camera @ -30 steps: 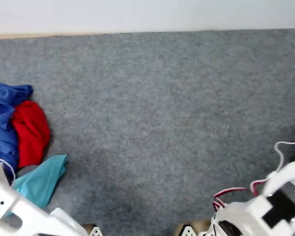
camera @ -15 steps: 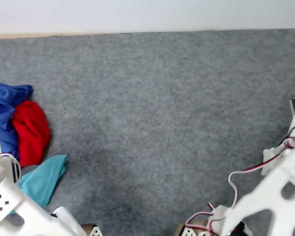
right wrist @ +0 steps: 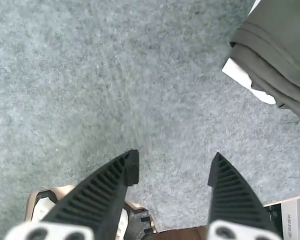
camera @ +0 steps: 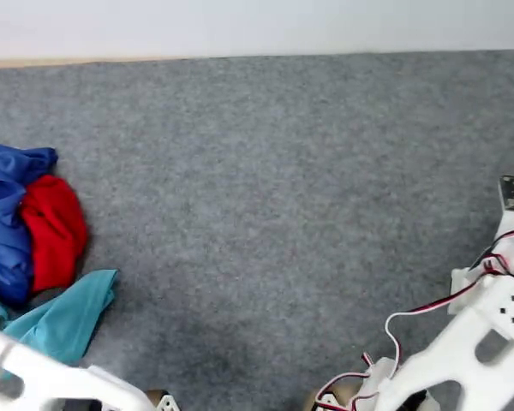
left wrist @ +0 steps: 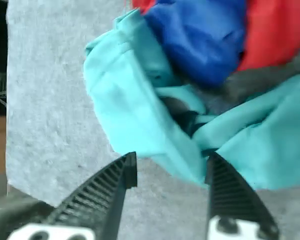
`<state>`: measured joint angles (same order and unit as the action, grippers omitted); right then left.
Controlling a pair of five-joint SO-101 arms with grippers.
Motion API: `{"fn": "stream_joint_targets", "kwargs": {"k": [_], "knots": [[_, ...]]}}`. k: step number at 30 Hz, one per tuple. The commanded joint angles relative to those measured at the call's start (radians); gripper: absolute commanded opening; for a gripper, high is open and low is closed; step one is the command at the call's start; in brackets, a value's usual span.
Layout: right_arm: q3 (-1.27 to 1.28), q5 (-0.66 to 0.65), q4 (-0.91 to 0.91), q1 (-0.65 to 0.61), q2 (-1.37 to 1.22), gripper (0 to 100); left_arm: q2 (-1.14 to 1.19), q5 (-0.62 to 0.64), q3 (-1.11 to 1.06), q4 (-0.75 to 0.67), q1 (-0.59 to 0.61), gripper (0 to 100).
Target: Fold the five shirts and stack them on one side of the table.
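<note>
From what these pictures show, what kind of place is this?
Probably a robot test bench for folding laundry: a grey felt-covered table, a crumpled blue shirt, a crumpled red shirt and two white plastic robot arms.

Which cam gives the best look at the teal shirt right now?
Left wrist view: the teal shirt lies close below the open left gripper, folds plain. High view shows it smaller, beside the red shirt and blue shirt. Right wrist view faces the mat and an olive garment.

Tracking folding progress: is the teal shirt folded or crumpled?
Crumpled: the teal shirt lies in loose, uneven bunches against the blue shirt.
</note>
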<state>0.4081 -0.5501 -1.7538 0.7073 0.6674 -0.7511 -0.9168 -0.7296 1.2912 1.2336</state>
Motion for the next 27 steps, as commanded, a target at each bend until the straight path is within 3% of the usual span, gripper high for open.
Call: {"fn": "stream_joint_targets", "kwargs": {"k": [1, 11, 20, 27], "knots": [[0.008, 0.008, -0.042, -0.004, 0.031, 22.5, 0.132, -0.015, 0.042, -0.068, 0.046, 23], [0.029, 0.009, -0.042, -0.004, 0.031, 22.5, 0.499, 0.077, 0.262, -0.009, 0.011, 23], [0.029, 0.009, -0.044, -0.004, 0.033, 22.5, 0.592, 0.215, 0.265, -0.009, -0.126, 22], [0.029, 0.009, -0.044, -0.004, 0.033, 22.5, 0.6, 0.232, 0.265, -0.018, -0.12, 10]]}}
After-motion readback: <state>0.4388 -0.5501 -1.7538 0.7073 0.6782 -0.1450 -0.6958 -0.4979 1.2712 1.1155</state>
